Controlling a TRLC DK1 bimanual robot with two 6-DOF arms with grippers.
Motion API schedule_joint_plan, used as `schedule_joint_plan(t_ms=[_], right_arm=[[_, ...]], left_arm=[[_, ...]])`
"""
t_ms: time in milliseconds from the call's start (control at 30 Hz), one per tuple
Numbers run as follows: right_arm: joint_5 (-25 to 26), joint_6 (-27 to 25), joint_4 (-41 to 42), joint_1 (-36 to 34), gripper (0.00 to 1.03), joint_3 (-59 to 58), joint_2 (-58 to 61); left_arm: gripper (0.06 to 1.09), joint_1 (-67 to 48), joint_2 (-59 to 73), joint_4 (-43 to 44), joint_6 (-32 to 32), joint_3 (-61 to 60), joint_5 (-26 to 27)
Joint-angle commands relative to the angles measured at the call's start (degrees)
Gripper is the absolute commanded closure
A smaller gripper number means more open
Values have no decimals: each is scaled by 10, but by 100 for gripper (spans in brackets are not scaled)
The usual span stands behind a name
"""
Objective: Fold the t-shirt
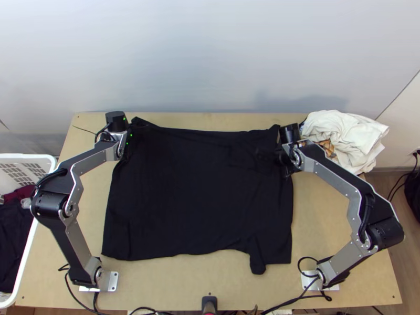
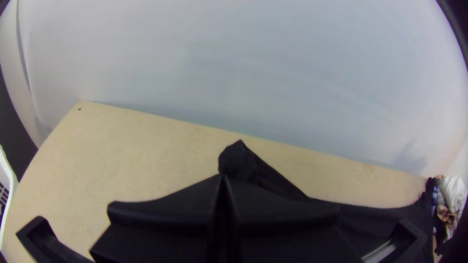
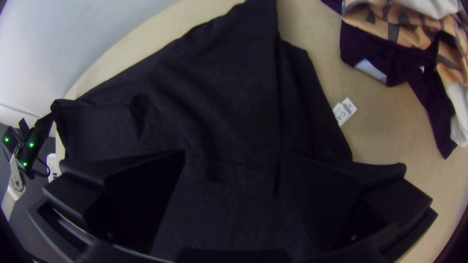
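Wooden table (image 1: 173, 281), black t-shirt (image 1: 194, 194), corner pinched in left claw (image 1: 132, 132)

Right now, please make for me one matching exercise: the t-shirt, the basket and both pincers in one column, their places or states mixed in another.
1. t-shirt
2. basket
3. left pincer
4. right pincer

A. open, over the t-shirt
B. at the table's left edge
C. black, mostly spread
D. shut near a far corner

Pairs: 1-C, 2-B, 3-D, 4-A
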Motion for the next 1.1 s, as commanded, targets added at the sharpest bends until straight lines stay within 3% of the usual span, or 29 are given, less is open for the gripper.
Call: schedule_joint_plan(t_ms=[0, 133, 167, 267, 300, 533, 667, 733, 833, 933, 1067], right_arm=[[-7, -3, -8, 2, 13, -32, -7], [-7, -5, -8, 2, 13, -44, 4], [-7, -7, -8, 1, 13, -47, 6], [-7, -7, -8, -1, 13, -47, 14], [-7, -7, -8, -1, 13, -44, 18], [-7, -3, -7, 1, 13, -22, 36], [-8, -1, -6, 5, 28, -4, 44], [-8, -1, -5, 7, 40, 6, 46], [-7, -7, 13, 7, 77, 14, 47], [-7, -19, 31, 7, 99, 16, 48], [-7, -30, 34, 7, 100, 22, 45]], left_arm=[[105, 6, 2, 1, 5, 1, -1], [105, 13, 1, -2, 3, 10, -1], [101, 14, 1, -3, 1, 12, -4], [75, 22, 0, -15, -7, 23, -16], [70, 26, 0, -22, -11, 28, -16], [60, 42, 1, -33, -14, 42, -16], [60, 47, 1, -44, -14, 53, -16], [60, 47, 1, -46, -14, 57, -16], [60, 47, 3, -49, -14, 63, -16], [60, 44, 14, -64, -17, 80, -16], [60, 42, 39, -108, -27, 126, -10]])
